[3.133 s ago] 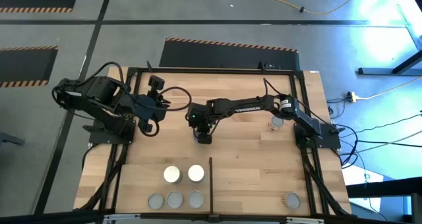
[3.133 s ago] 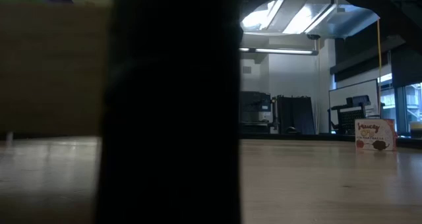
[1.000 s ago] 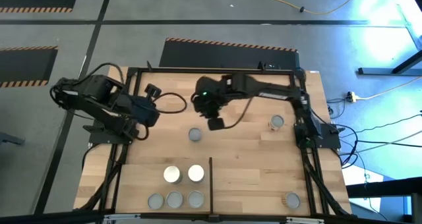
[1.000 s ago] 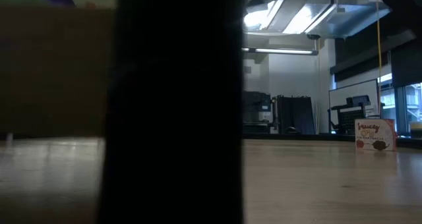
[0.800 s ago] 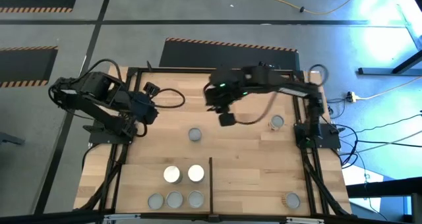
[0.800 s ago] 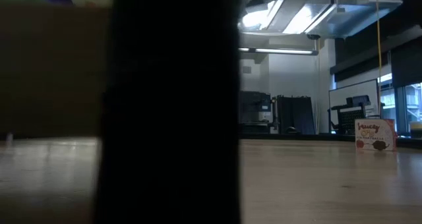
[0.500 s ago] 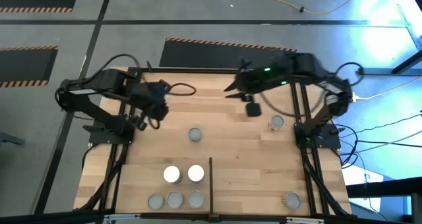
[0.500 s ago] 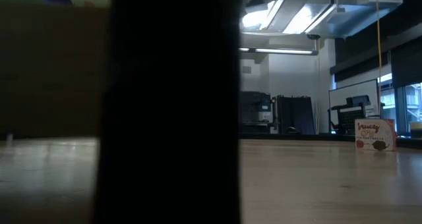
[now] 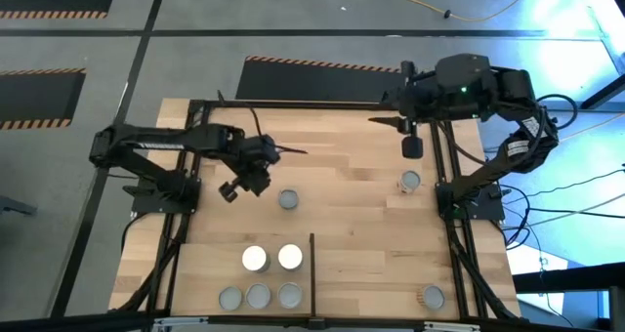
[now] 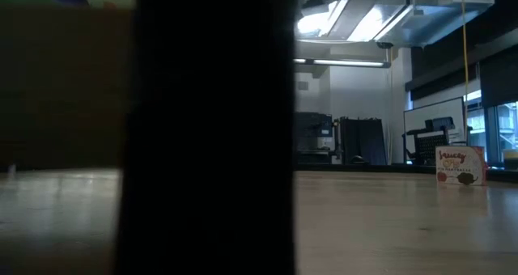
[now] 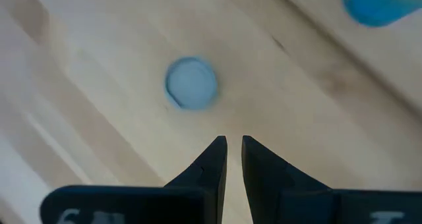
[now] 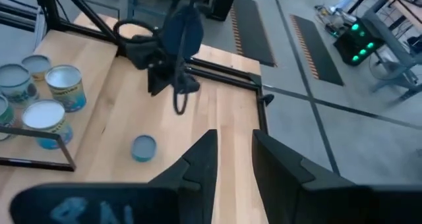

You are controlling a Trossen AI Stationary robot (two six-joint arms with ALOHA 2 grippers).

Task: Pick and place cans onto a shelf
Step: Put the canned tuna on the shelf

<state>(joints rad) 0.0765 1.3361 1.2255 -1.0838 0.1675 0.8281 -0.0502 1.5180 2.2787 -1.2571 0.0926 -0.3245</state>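
One grey-topped can (image 9: 288, 200) stands alone on the wood left of the table's middle; it also shows in the left wrist view as the can (image 11: 191, 84) and in the right wrist view as the can (image 12: 144, 147). My left gripper (image 11: 234, 145) hangs over the table just left of it, pointing steeply down, a narrow gap between its fingers and nothing in it. A second loose can (image 9: 410, 183) stands near the right side. My right gripper (image 12: 232, 155) is raised at the far right, open and empty. Several cans (image 9: 258, 296) stand on the shelf (image 9: 381, 273).
A thin black divider bar (image 9: 312, 264) splits the shelf: two white-topped cans (image 9: 254, 259) and three grey ones to its left, one tan-topped can (image 9: 431, 296) to its right. A black frame (image 9: 293, 104) edges the table. A dark upright shape (image 10: 210, 129) blocks much of the low view.
My right gripper has risen and drawn back from the table's middle toward the far right corner, empty. My left gripper has come almost straight down beside the lone middle can, turning as it went. The can has stayed where it stood.
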